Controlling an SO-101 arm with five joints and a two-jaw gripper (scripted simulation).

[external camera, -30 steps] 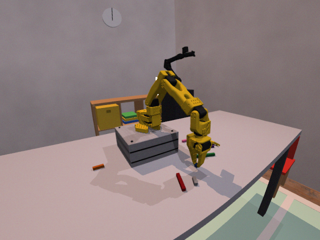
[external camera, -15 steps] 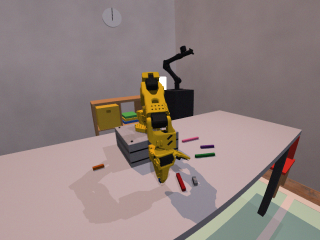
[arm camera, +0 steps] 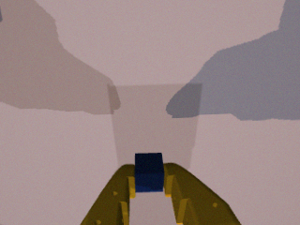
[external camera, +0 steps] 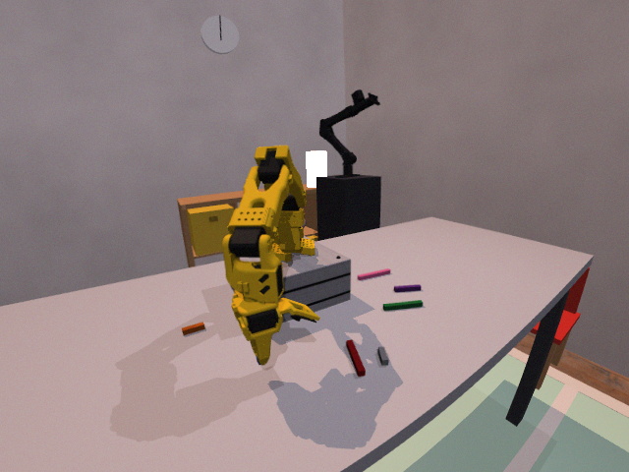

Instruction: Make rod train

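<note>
My gripper [external camera: 261, 358] is shut on a small blue rod [arm camera: 149, 172] and holds it above the table's front middle; in the wrist view the blue rod sits between the yellow fingertips over bare table. A red rod [external camera: 355, 357] and a short grey rod [external camera: 382, 355] lie to my right, side by side and a little apart. An orange rod [external camera: 193, 327] lies to my left. A green rod [external camera: 402, 305], a purple rod [external camera: 407, 287] and a pink rod [external camera: 373, 274] lie further back on the right.
The arm's grey base block [external camera: 317, 281] stands behind the gripper. The table's curved front edge runs to the right. A wooden shelf [external camera: 210, 225] and a black pedestal with a dark arm [external camera: 348, 203] stand beyond the table.
</note>
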